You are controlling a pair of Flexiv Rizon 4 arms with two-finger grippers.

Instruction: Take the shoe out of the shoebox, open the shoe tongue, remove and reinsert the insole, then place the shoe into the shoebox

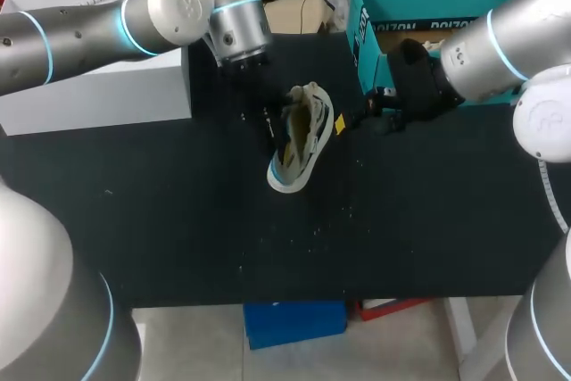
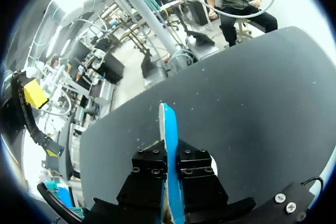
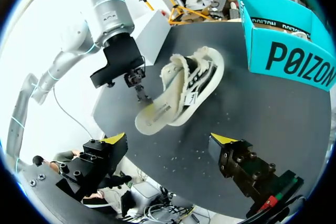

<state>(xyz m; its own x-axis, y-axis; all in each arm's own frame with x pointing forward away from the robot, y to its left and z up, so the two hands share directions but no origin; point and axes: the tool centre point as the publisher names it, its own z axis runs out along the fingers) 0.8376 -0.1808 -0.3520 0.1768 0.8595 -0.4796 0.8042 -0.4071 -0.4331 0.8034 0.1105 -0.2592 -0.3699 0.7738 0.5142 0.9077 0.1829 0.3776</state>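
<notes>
Insole (image 2: 169, 124): partly out of the shoe (image 1: 308, 127) mid-tabletop (image 1: 178, 220), left of the shoebox (image 1: 370, 24), your left gripper (image 2: 168, 153) fingers clamped on it, right gripper (image 3: 169, 140) fingers apart, empty; risk: the unheld shoe likely drags along or the insole buckles.

The shoe (image 1: 310, 122) lies near the middle of the tabletop (image 1: 178, 238). The insole (image 3: 157, 114) projects from the shoe toward the front edge. The left tool (image 2: 170, 155) sits at the shoe's left side, its fingers closed on the insole from both sides. The right tool (image 3: 169, 139) sits right of the shoe, clear of it, fingers spread, between shoe and shoebox (image 1: 366, 33). The shoebox stands at the rear right. A box (image 1: 98, 95) stands at the rear left.
</notes>
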